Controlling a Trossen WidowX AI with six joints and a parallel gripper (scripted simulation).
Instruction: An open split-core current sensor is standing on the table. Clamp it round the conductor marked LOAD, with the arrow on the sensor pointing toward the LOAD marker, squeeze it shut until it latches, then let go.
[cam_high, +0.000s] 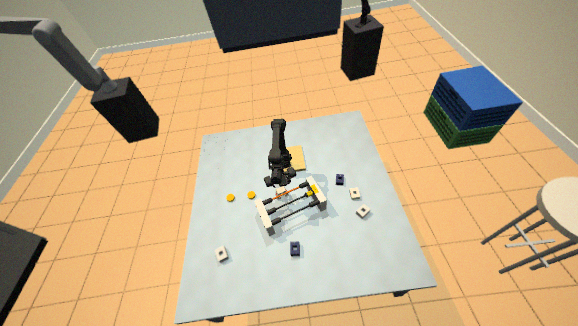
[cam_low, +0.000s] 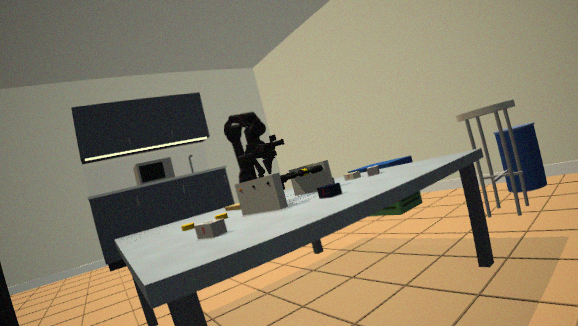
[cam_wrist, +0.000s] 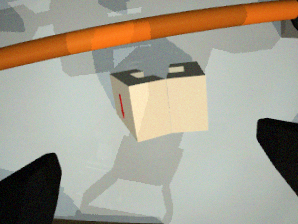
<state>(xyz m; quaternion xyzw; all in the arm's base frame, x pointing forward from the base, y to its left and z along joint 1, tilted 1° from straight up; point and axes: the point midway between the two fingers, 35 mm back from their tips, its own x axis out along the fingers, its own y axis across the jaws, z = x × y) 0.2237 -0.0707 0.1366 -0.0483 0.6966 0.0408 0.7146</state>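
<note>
The cream split-core sensor (cam_high: 281, 191) (cam_wrist: 187, 105) stands on the table (cam_high: 240, 285) beside the orange conductor (cam_high: 286, 193) (cam_wrist: 115, 36), on the arm's side. Its two halves stand slightly spread, with dark faces toward that conductor. A red mark (cam_wrist: 121, 106) shows on its left side in the wrist view. The gripper (cam_high: 280, 182) (cam_wrist: 157, 138) is open and empty above the sensor, one finger to each side. The LOAD conductor (cam_high: 291, 202) is the middle, black one. Its yellow marker (cam_high: 311, 193) is by the right end block; the lettering is too small to read.
Two pale end blocks (cam_high: 263, 214) (cam_high: 320, 197) carry the three conductors. Cream clamps (cam_high: 354, 193) (cam_high: 221, 254) and dark blue ones (cam_high: 340, 179) (cam_high: 295, 248) lie around the rack. Two yellow discs (cam_high: 230, 197) (cam_high: 251, 195) lie to the left. A yellow pad (cam_high: 298, 158) lies by the arm's base.
</note>
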